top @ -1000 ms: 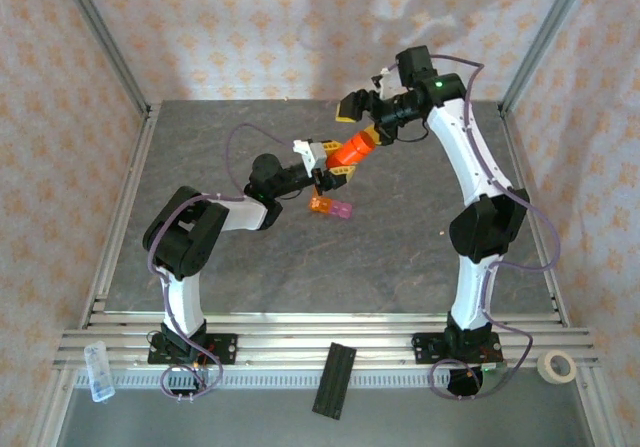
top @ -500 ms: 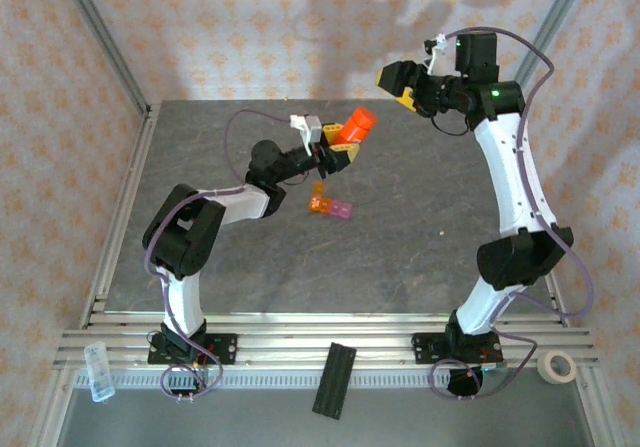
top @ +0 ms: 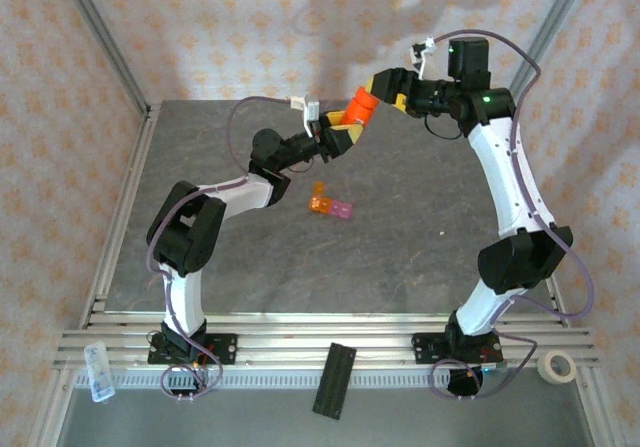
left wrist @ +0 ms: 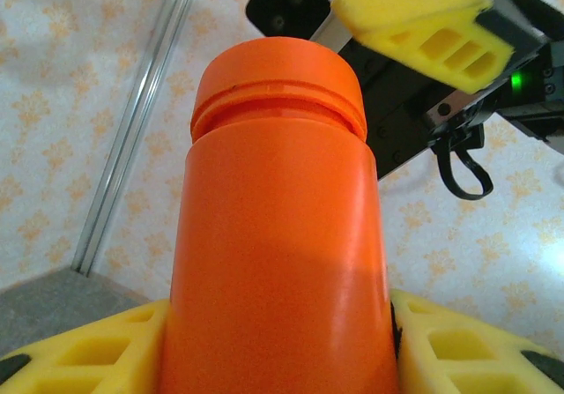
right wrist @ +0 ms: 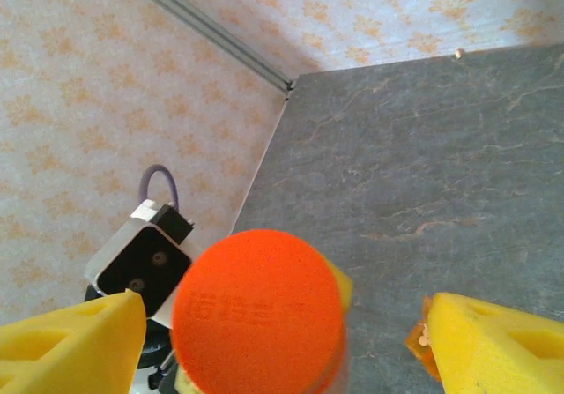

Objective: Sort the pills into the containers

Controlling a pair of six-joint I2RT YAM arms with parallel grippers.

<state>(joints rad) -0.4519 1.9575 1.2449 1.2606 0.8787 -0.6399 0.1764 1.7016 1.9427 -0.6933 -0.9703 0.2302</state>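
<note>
My left gripper [top: 338, 135] is shut on an orange bottle [top: 360, 107] and holds it tilted in the air above the table's back half. In the left wrist view the bottle [left wrist: 278, 235] stands between my yellow fingers [left wrist: 467, 341], its cap on. My right gripper [top: 384, 86] is open at the cap. In the right wrist view the cap [right wrist: 257, 310] sits between the spread fingers [right wrist: 498, 341], touching neither. The containers [top: 331, 207], a short orange and pink strip, lie on the table below. Pale specks, the pills [right wrist: 424, 334], show in its orange cell [right wrist: 416, 341].
A black flat bar [top: 334, 379], a tape roll [top: 557, 366] and a small clear box [top: 98, 370] lie on the near rail area. Metal frame posts [top: 105, 42] and patterned walls close in the grey table [top: 400, 257].
The left arm has lifted the bottle up and toward the back right. The right gripper pulled away to the right, then came back to the cap.
</note>
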